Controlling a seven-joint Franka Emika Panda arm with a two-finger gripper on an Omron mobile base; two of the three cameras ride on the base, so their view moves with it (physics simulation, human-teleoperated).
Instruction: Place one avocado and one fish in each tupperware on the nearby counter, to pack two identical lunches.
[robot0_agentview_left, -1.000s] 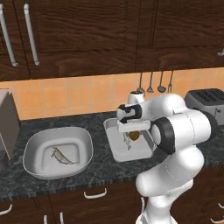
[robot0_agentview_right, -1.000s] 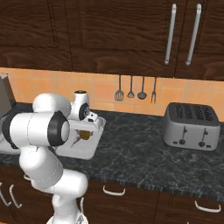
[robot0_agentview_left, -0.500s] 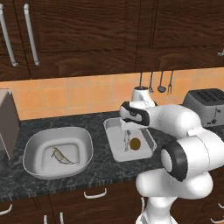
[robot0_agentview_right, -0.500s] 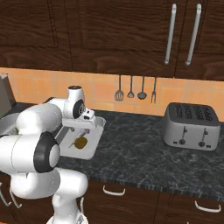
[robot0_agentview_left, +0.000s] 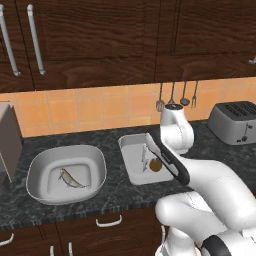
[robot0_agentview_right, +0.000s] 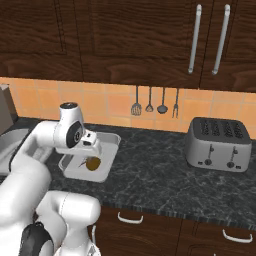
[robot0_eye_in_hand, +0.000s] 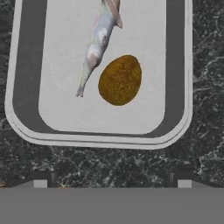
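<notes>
Avocado (robot0_eye_in_hand: 120, 80) beside a fish (robot0_eye_in_hand: 97, 43) in the tupperware (robot0_eye_in_hand: 177, 65) on the bench (robot0_agentview_right: 165, 175), jaws wide open, holding nothing

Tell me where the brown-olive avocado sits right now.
The round brown-olive avocado lies inside the shallow pale grey tupperware tray, right beside the silvery fish; in the left base view that tray sits on the dark marbled counter, right of the rounded basin.
</notes>
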